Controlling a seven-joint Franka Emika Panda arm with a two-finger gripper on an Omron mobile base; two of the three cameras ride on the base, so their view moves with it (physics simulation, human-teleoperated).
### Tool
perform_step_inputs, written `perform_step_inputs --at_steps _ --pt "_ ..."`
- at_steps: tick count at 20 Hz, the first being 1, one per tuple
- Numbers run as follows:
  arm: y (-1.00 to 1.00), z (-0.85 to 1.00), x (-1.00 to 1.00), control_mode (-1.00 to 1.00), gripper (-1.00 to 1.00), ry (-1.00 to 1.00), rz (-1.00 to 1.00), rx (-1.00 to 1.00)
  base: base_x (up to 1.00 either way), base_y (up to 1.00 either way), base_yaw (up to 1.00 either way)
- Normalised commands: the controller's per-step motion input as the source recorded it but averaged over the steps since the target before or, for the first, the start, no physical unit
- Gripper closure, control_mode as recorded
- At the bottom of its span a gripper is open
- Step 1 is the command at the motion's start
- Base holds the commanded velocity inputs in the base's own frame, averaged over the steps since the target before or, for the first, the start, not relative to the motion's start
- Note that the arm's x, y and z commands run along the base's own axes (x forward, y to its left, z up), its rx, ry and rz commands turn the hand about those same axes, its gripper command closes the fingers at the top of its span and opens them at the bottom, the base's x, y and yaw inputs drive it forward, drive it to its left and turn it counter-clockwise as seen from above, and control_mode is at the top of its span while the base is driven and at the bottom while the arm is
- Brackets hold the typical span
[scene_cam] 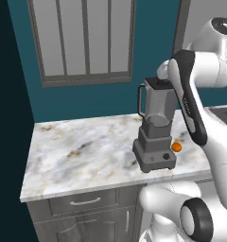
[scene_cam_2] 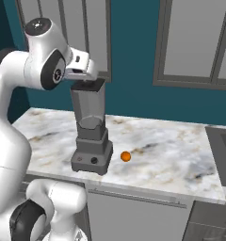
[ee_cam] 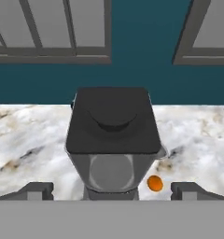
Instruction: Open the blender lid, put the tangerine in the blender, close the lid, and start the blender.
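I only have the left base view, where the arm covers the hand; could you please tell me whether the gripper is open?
Observer: Yes. In the hand view the gripper is open, with its tips wide apart and nothing between them.
Operator: Thank you. What lies ahead of it?
Observer: The blender lid, seated flat on the blender. In the right base view the hand sits just above it.
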Motion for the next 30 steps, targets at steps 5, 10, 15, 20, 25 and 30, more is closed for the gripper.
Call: perform_step_inputs --at_steps 5,10,15,20,25,30 --pt "-0.10 -0.09 0.37 -1.00 -1.00 0.14 0.12 0.00 0.00 0.00 0.00" --pt "0.02 -0.03 0.28 -1.00 -1.00 0.14 0.05 0.00 0.00 0.00 0.00" --pt "0.05 -0.06 0.39 -1.00 -1.00 0.12 0.00 0.00 0.00 0.00 0.00" --pt "0.00 -0.09 0.31 -1.00 -1.00 0.05 0.00 0.00 0.00 0.00 0.00" --pt "0.00 -0.20 0.12 -1.00 -1.00 0.02 -0.04 0.00 0.00 0.00 0.00" --pt "0.00 -0.22 0.20 -1.00 -1.00 0.01 -0.06 0.00 0.00 0.00 0.00"
